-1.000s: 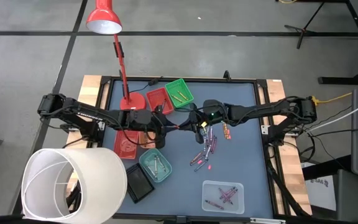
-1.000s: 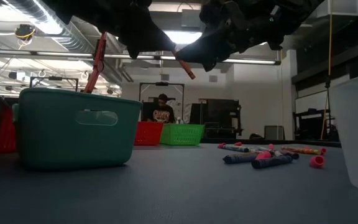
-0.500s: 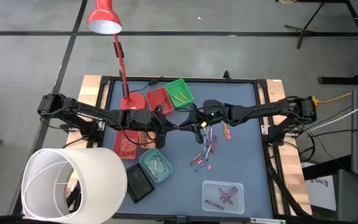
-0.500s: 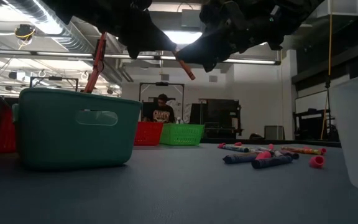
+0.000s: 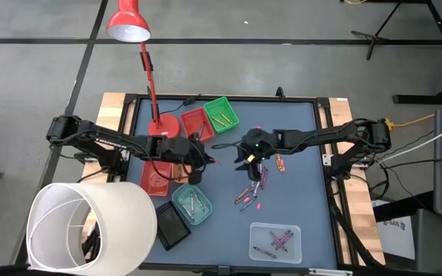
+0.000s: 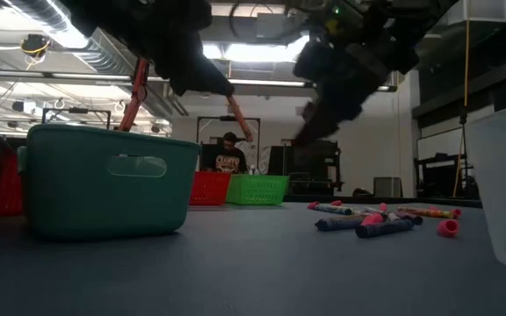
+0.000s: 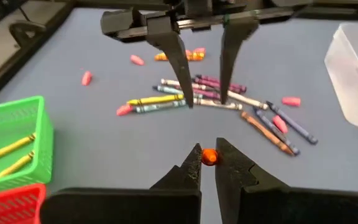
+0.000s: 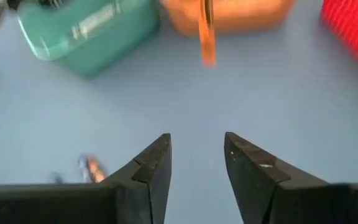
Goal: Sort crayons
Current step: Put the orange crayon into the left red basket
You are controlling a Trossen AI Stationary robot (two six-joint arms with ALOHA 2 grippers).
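I see the grey-blue table [image 5: 298, 207] filling the centre of the high view, with a big white lampshade-like cylinder [image 5: 90, 226] at its lower left corner and a red desk lamp [image 5: 129, 21] at the upper left. Along the table's left half sit the trays: a green tray [image 5: 221, 113] and a red tray [image 5: 196, 123] near the top, an orange tray [image 5: 156, 178] below them, then a teal tray [image 5: 192, 203] and a small black tray [image 5: 172, 225]. A clear tray [image 5: 275, 241] sits at the lower right with a few crayons inside.

My left gripper [image 5: 208, 160] hangs in the middle of the frame, just right of the orange tray. Its fingers are pressed together on an orange crayon [image 7: 209, 157]; in the low view the crayon sticks out slanted from the fingertips, above the table.

My right gripper [image 5: 242, 159] is just to the right of it, facing it across a small gap, with its fingers spread apart and nothing between them. In the left wrist view its two fingers point down over the pile.

The loose crayons [image 5: 253, 186] lie scattered right of centre, below the right gripper, in mixed colours. Yellow crayons rest in the green tray.
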